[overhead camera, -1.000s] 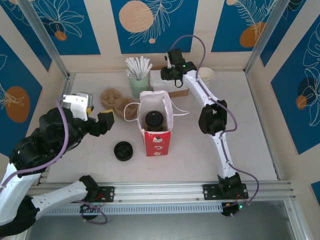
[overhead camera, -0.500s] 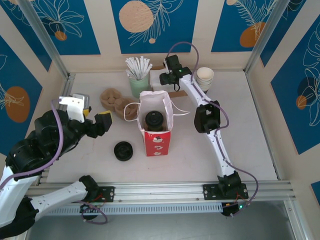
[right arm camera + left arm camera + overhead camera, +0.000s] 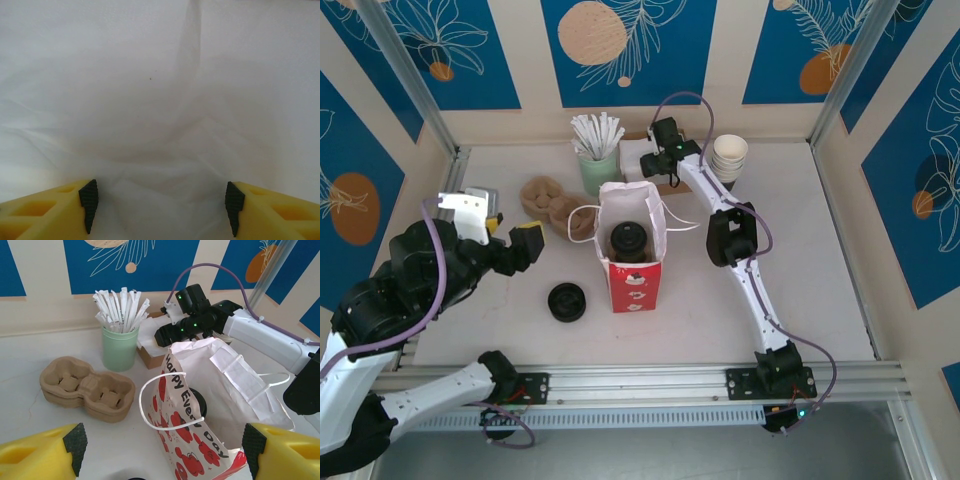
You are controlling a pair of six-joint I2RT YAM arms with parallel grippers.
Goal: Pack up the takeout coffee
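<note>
Red-and-white printed paper makes up the bag (image 3: pixel 631 255), which stands upright at the middle of the table (image 3: pixel 800 260) with its mouth open. From overhead you look straight down onto the round black plastic lid of the coffee cup (image 3: pixel 628 240) sitting inside it. From the left wrist camera a dark sliver of that lid peeks past the bag's crumpled front wall, and the cup's body is hidden in both views. Your left gripper (image 3: pixel 516 233) hangs to the left of the bag, its yellow fingers with black textured pads spread wide and holding nothing. Your right gripper (image 3: pixel 160 207) is parted too and empty, just above soft, wrinkled white paper. Overhead it sits at the napkin box (image 3: pixel 632 162) behind the bag. Moulded pulp carriers (image 3: pixel 87 387) and a pale green cup of wrapped straws (image 3: pixel 120 347) stand left of that box. The bag's base is cut off at the bottom of the left wrist view.
</note>
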